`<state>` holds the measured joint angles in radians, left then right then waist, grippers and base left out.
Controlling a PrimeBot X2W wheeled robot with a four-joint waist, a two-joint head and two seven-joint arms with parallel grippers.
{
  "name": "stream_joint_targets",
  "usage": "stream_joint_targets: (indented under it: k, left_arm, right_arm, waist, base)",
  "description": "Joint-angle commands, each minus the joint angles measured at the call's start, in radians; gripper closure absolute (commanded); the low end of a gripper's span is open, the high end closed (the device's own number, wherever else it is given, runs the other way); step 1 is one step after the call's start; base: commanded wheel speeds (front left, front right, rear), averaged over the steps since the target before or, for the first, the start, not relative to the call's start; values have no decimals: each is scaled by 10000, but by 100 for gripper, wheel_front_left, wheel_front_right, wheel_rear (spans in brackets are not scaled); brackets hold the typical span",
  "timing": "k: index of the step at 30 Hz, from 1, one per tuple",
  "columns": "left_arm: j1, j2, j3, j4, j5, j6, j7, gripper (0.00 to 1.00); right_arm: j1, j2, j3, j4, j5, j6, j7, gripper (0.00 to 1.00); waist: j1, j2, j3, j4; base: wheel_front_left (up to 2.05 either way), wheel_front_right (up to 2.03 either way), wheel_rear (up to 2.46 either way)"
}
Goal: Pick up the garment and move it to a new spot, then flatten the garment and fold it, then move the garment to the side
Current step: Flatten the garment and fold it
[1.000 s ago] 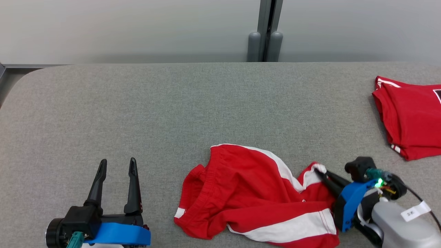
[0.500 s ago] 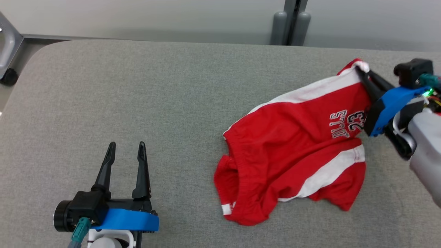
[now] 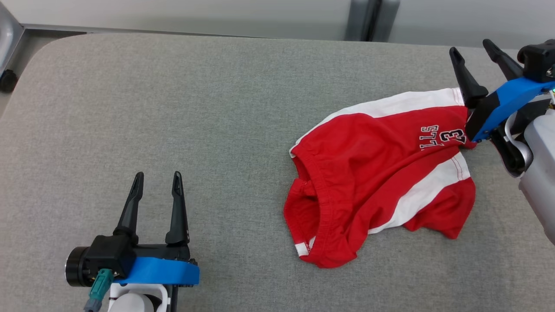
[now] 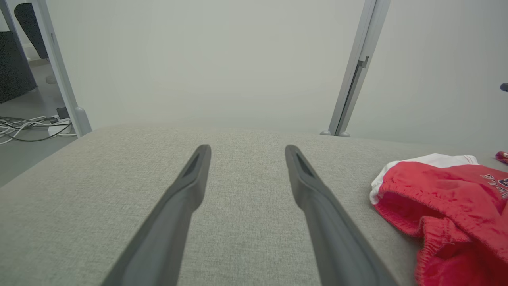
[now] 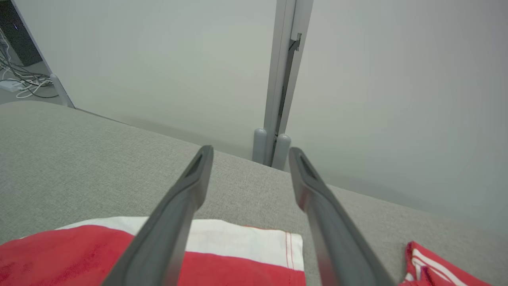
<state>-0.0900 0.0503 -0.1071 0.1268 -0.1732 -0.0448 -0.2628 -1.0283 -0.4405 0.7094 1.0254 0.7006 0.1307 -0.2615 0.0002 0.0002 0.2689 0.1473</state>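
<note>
Crumpled red-and-white shorts (image 3: 368,164) lie on the grey fabric-topped table (image 3: 195,108), their white hem just below the right gripper (image 3: 470,46); another red garment (image 5: 436,266) lies to its right.

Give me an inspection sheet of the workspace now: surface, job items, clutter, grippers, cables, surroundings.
Surface: grey fabric-covered table, nothing amiss seen.
Job's things: red shorts with white stripes, rumpled, unfolded, on the table's right half.
Clutter: edge of a second red-and-white garment right of the shorts.
Grippers: left gripper open, empty, apart from the shorts; right gripper open over the shorts' white-striped corner, gripping nothing.
Cables: white cables on the floor past the table's left end.
Surroundings: pale partition wall with grey post.
</note>
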Motion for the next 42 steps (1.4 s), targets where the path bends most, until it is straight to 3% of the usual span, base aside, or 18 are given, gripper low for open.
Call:
stream_joint_targets:
  k: [1,10,19,25,31,42]
  left_arm:
    - [-88,2,85,-29,75,-21,-21,0]
    - [276,-1,315,8,308,-161,-21,0]
    - [815,-1,543,101,422,-306,-21,0]
    - [1032,-1,612,116,429,-348,-21,0]
    - [1115,1,632,114,475,-423,-21,0]
    - [783,1,571,0,472,-405,-21,0]
  right_arm:
    - [323,-94,-396,-420,-253,2,-41,0]
    - [3075,372,-3204,-3511,-1801,2,-36,0]
    - [6224,1221,-4822,-5528,-2802,2,-37,0]
    - [7535,1446,-5100,-5980,-3215,2,-37,0]
    - [7888,1435,-5031,-5905,-3386,2,-38,0]
    - [6463,1047,-4241,-4604,-3392,2,-37,0]
  waist:
    - [-2,-2,-121,-189]
    - [-2,-2,-767,-1013]
    - [-2,-2,-1455,-1480]
    - [-2,-2,-1672,-1601]
    - [-2,-2,-1760,-1633]
    - [-2,-2,-1323,-1167]
  base:
    - [0,0,0]
    - [0,0,0]
    - [0,0,0]
    - [0,0,0]
    - [0,0,0]
    - [0,0,0]
